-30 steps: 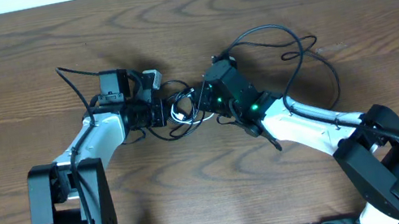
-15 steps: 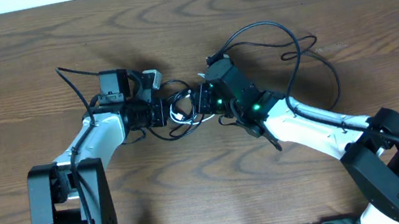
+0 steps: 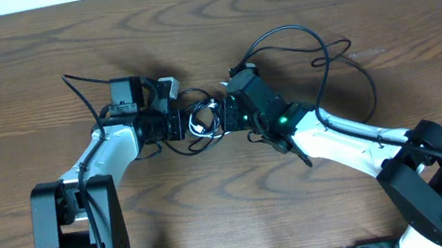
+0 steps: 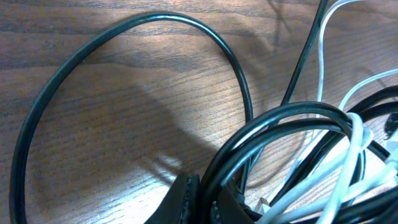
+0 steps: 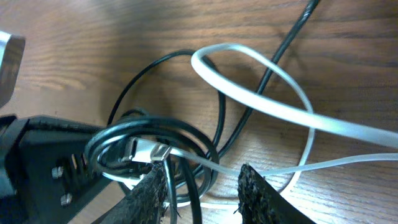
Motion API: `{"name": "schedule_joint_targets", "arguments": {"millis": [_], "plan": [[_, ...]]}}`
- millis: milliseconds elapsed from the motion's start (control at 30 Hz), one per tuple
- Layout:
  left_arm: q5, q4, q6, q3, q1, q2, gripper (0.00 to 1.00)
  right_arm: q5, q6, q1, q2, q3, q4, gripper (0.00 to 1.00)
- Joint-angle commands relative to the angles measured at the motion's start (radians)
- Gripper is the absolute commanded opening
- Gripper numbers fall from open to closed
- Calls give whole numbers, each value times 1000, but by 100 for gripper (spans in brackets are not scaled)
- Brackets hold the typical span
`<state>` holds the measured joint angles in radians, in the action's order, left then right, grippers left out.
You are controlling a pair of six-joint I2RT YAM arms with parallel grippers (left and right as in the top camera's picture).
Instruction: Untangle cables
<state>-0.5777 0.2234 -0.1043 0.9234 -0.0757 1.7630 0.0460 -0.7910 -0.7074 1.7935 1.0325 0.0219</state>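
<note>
Pinching the cables (image 3: 198, 124), left jaws face parted right jaws.

A bundle of cables (image 3: 199, 120) lies on the table (image 3: 8, 52), just toward 12 o'clock from its centre. The left gripper (image 3: 187, 123) sits at the bundle's 9 o'clock and the right gripper (image 3: 217, 114) at its 3 o'clock, both touching it. One long cable (image 3: 281, 32) loops out from the bundle toward 2 o'clock, then curves down toward 4 o'clock, ending beside the right arm (image 3: 341, 135).
</note>
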Motion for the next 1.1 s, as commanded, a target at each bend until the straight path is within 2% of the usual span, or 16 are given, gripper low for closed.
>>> {"name": "schedule_joint_targets", "arguments": {"millis": [0,67,200,333,433,633,833,1067], "plan": [[-17,-2,5,-10,-2,2,8,178,99,-6,-16,0,-50,36],[-16,-2,5,-10,-2,2,8,277,119,-7,-18,11,-99,38],[-16,-5,5,-10,-2,2,8,285,146,-9,-21,71,-29,40],[-16,-5,5,-10,-2,2,7,125,119,-11,-18,71,-27,42],[-16,-5,5,-10,-2,2,8,19,21,-11,-13,71,-32,48],[-16,-5,5,-10,-2,2,8,42,-222,-14,-13,71,-59,50],[-16,-5,5,-10,-2,2,8,37,-462,-33,-13,70,-48,38],[-17,-5,5,-10,-2,2,8,-31,-598,-53,8,70,-48,42]]}}
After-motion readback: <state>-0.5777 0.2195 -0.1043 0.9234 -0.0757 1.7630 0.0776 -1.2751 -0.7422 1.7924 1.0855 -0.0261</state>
